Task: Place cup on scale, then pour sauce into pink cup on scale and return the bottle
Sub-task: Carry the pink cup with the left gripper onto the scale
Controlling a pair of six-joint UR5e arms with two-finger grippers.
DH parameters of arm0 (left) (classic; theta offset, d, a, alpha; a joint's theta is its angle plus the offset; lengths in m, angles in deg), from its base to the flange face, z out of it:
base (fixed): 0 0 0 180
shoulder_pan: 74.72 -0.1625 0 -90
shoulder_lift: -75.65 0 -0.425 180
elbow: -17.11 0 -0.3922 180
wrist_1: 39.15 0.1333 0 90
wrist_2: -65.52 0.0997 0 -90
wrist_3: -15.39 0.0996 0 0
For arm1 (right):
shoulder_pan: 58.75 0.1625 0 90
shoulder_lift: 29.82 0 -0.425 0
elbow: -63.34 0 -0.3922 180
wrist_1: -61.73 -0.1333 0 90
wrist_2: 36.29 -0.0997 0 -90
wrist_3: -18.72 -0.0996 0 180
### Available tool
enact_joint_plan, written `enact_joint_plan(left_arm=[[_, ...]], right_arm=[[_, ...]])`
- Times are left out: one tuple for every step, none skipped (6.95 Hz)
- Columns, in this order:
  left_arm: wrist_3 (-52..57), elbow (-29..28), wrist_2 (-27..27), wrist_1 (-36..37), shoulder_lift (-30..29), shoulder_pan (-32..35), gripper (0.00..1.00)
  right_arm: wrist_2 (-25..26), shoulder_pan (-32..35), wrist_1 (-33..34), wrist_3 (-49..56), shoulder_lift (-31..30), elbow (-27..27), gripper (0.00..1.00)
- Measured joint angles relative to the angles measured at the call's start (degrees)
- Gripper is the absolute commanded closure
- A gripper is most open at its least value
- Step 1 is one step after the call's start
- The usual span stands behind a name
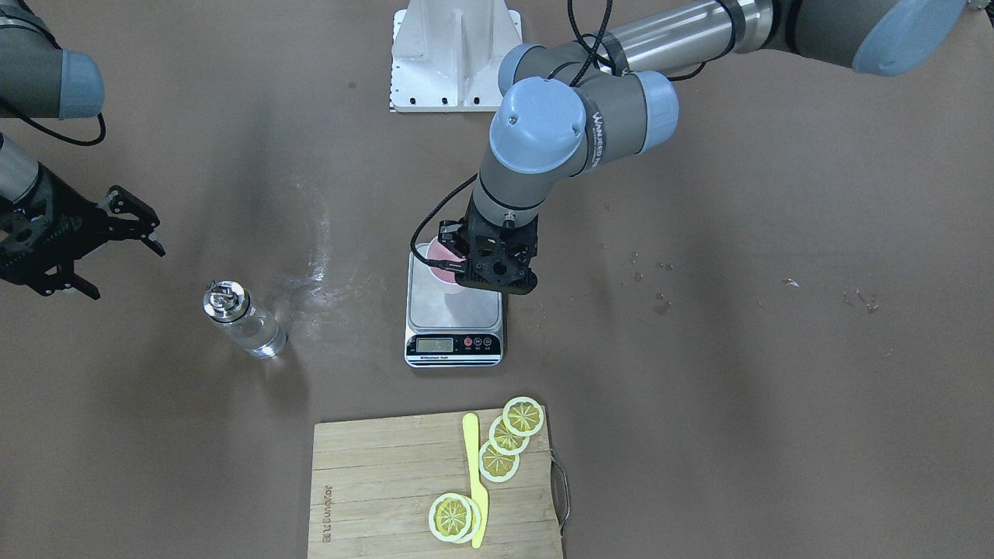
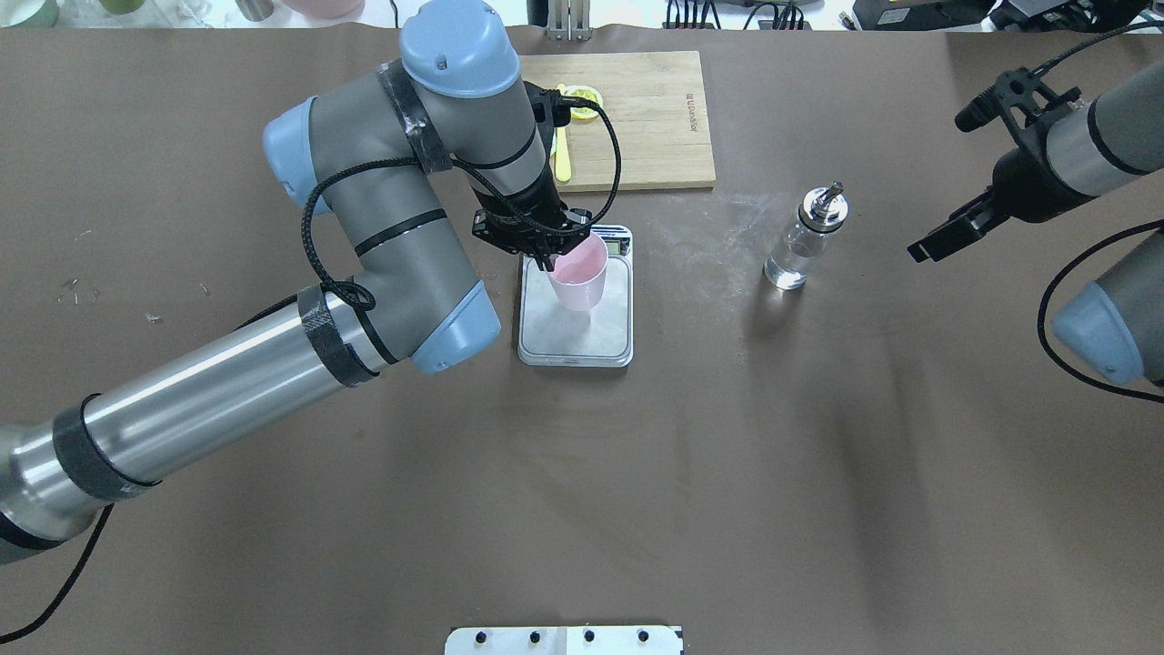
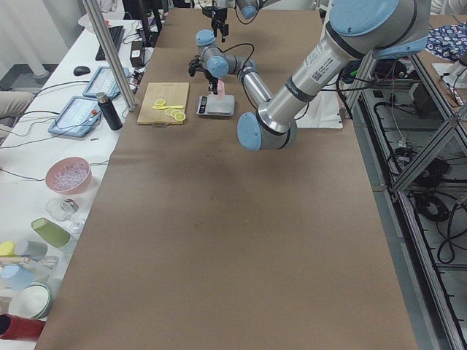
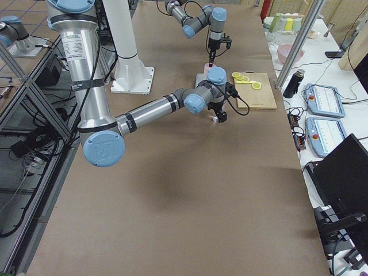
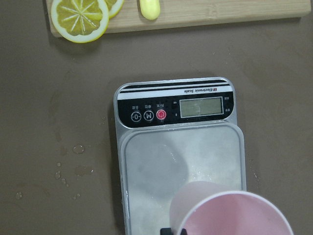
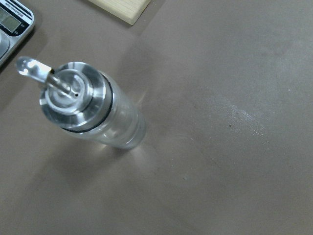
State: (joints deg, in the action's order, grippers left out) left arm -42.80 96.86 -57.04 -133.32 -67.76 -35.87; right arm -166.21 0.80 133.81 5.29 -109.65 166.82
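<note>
Left gripper [image 2: 548,259] clamped on cup [image 2: 579,277] rim, cup over scale [image 2: 576,344] platform, contact unclear; right gripper [image 2: 941,185] wide open, empty, bottle [image 2: 805,241] upright between it and scale.

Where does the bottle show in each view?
Front-facing: bottle left of centre.
Overhead: right of centre.
Exterior left: cannot make it out.
Exterior right: cannot make it out.
Left wrist: not in view.
Right wrist: upper left, seen from above.
Shared landmark: the scale.
</note>
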Motion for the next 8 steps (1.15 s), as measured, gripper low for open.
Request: enact_joint_plan(left_arm=[[0.06,-0.53,0.89,-0.1,-0.16,-0.65,1.0],[0.18,-0.94,1.85,-0.31,-0.09,-1.22,1.0],[0.44,-1.36,2.97,-0.71,0.01,-1.79,1.0],[0.69,-1.53,3.63,-1.11,0.04,-2.11,1.0],[0.74,-1.46,3.87,-1.29,0.07,-2.18,1.0],[0.73,-1.35,3.96,-1.74,0.1,-2.13,0.72],[0.74,-1.31,3.99,-2.49,0.12,-2.06,0.53],[0.75,-1.28,3.99,-2.89,0.13,-1.99,0.32]], right_arm=[[0.13,-0.03,0.0,-0.01,0.02,-0.04,0.0],[0.17,-0.04,0.0,-0.01,0.03,-0.08,0.0],[0.18,-0.04,0.0,-0.04,0.03,-0.1,0.0],[0.19,-0.04,0.0,-0.07,0.03,-0.11,0.0],[0.19,-0.04,0.0,-0.09,0.03,-0.11,0.0],[0.19,-0.04,0.0,-0.1,0.03,-0.11,0.0],[0.19,-0.04,0.0,-0.1,0.03,-0.11,0.0],[0.19,-0.04,0.0,-0.1,0.03,-0.15,0.0]])
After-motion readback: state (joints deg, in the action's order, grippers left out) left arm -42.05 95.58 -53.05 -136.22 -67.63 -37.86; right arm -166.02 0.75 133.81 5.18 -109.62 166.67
